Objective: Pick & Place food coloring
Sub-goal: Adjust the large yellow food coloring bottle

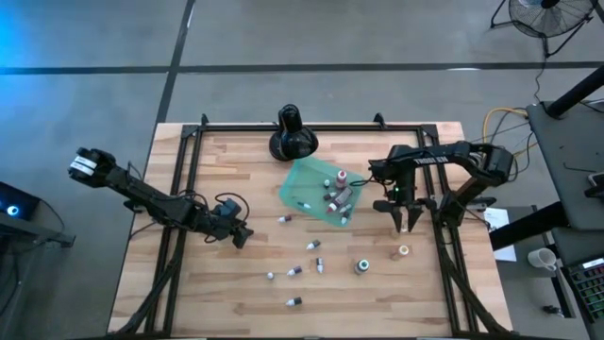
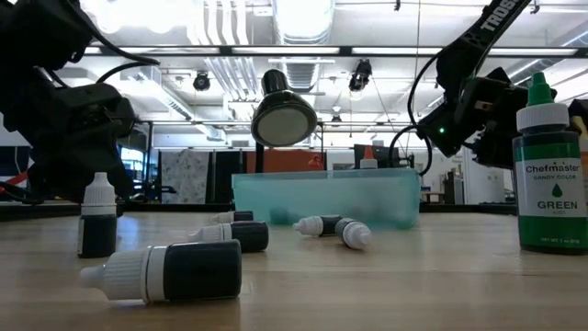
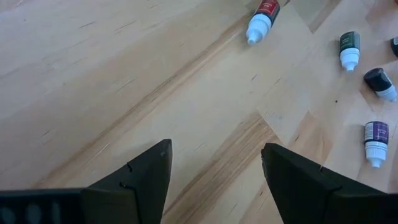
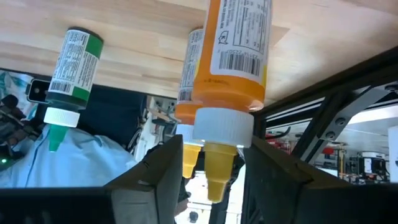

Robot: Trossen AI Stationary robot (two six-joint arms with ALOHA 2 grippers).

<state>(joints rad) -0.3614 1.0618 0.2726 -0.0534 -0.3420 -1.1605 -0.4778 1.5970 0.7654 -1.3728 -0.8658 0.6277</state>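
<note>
Small dropper bottles lie scattered on the wooden table, among them one point(image 1: 314, 246) near the middle and one point(image 1: 293, 302) by the near edge. Several more lie in the teal tray point(image 1: 304, 179). A green bottle point(image 1: 362, 266) and an orange bottle point(image 1: 404, 251) stand upright. My right gripper point(image 1: 406, 219) is open just beyond the orange bottle point(image 4: 231, 68); in the right wrist view its fingers frame the white cap point(image 4: 222, 127). My left gripper point(image 1: 242, 232) is open, low over bare wood to the left of the loose bottles.
A black round-based stand point(image 1: 293, 137) sits at the far edge behind the tray. Black frame rails point(image 1: 179, 189) run along the table's sides. The left wrist view shows a red bottle point(image 3: 264, 15) and a purple bottle point(image 3: 375, 142) lying ahead of my left gripper.
</note>
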